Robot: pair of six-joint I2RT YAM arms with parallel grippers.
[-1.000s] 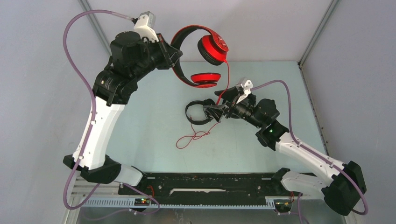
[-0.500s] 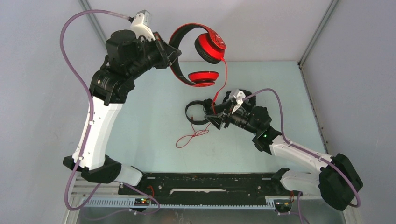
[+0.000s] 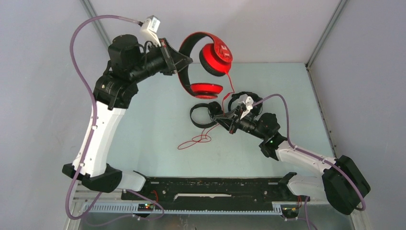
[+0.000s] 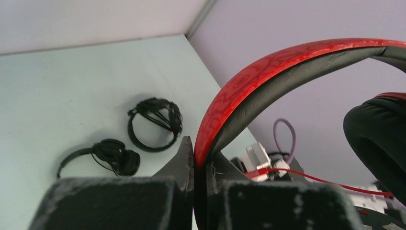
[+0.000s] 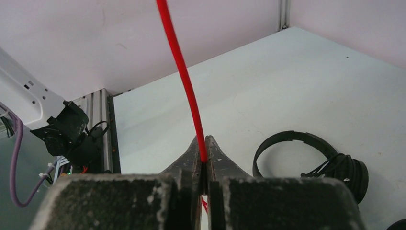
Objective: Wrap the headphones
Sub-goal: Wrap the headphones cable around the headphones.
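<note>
1. The left gripper (image 3: pixel 184 61) is clamped on the band of the red headphones (image 3: pixel 212 57), holding them in the air above the table (image 3: pixel 153 120).
2. The right gripper (image 3: pixel 220 118) is pinched tight on the hanging red cable (image 5: pixel 184 81).
3. One black headset (image 4: pixel 117 160) and a second black headset (image 4: pixel 167 115) lie on the table.

Overhead looks down; wrist views (close) share the table (image 3: pixel 143 129).

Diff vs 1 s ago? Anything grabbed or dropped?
The left hand carried the red headphones slightly right and tilted them. The right hand, now pinching the red cable, drew back toward the near edge, uncovering the second black headset. Red cable grabbed, nothing released; the left hand stays shut. The first black headset has not moved.
</note>
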